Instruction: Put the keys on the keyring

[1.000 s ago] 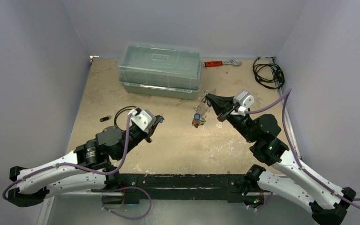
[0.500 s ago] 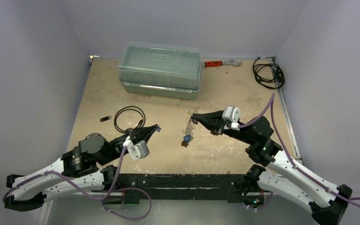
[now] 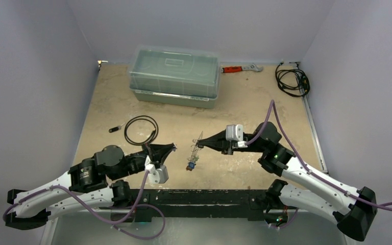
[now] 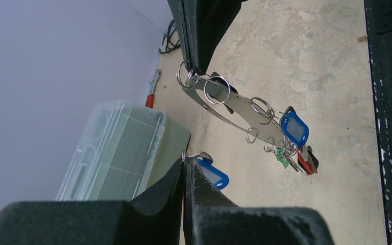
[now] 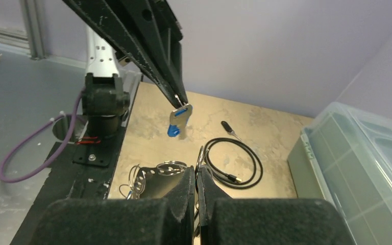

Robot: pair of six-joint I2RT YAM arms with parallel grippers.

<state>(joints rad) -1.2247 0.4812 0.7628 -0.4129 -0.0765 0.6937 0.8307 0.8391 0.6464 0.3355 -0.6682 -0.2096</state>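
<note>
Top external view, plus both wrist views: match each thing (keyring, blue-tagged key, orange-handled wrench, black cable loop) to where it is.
Things:
1 keyring
2 blue-tagged key
3 orange-handled wrench
4 black cable loop

Places:
a at the far edge of the table
b pinched in the left gripper
c flat on the table's left half
d held by the right gripper

Pairs: 1-d, 2-b, 3-a, 4-c

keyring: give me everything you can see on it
The keyring is a flat, silver-grey metal ring with small rim holes. The shut right end effector pinches its upper end, so it hangs tilted above the table. Thin wire split rings thread several holes; keys with blue, green and red tags dangle from its lower end.
</note>
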